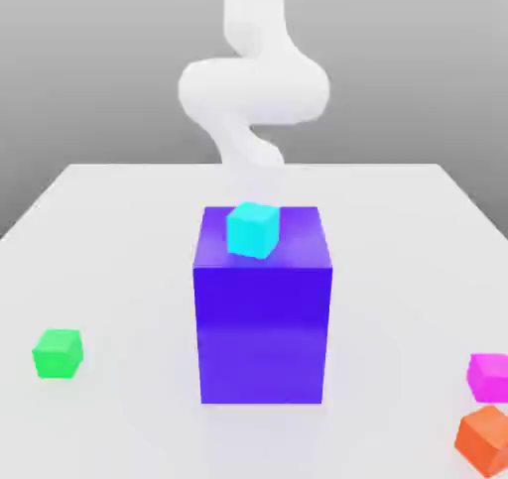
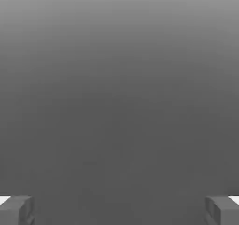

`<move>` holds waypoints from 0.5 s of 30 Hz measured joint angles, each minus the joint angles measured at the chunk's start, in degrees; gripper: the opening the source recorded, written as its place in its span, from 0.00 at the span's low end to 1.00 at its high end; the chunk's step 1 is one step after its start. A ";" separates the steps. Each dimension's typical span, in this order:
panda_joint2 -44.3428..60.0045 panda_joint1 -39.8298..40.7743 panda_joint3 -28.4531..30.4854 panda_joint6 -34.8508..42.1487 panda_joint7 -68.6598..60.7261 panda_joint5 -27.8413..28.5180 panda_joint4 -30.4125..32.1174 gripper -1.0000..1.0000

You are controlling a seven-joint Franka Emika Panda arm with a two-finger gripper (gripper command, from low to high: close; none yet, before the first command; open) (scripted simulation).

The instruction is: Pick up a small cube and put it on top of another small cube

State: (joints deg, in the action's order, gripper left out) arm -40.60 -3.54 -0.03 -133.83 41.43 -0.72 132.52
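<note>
A: Grey backdrop is seen behind a pale white table (image 1: 119, 229) in the exterior view. What is found on that surface?

B: A big blue-violet block (image 1: 263, 328) is placed at the middle of the table, and a small cyan cube (image 1: 252, 229) is seated on its top face, toward the near edge. The white arm (image 1: 253, 90) is seen rising behind the block, at the far side of the table.

A: Where is the small magenta-pink cube located?

B: The magenta-pink cube (image 1: 489, 376) is found at the near right of the exterior view, resting on the table and cut by the picture's edge. An orange cube (image 1: 486, 441) is set just beside it, nearer still, though whether the two touch cannot be told. A green cube (image 1: 58, 353) is placed at the near left, well apart from the block and from the other cubes.

A: And what is given by the hand view?

B: A plain grey gradient is shown there. The gripper (image 2: 119, 210) is marked by two grey fingertips (image 2: 16, 210), spread wide at opposite sides.

A: So how are the jaws held?

B: They are released, parted as far as can be seen, with nothing grasped between them.
</note>
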 joint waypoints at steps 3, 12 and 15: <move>6.55 -3.95 -0.51 -2.58 -5.68 -1.16 0.93 0.50; 25.27 -14.54 -3.35 -9.86 -20.99 -3.15 3.57 0.50; 31.50 -17.41 -4.99 -12.29 -25.49 -3.00 4.46 0.50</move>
State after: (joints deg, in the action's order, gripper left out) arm -9.10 -20.95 -5.02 -146.12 15.95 -3.73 136.98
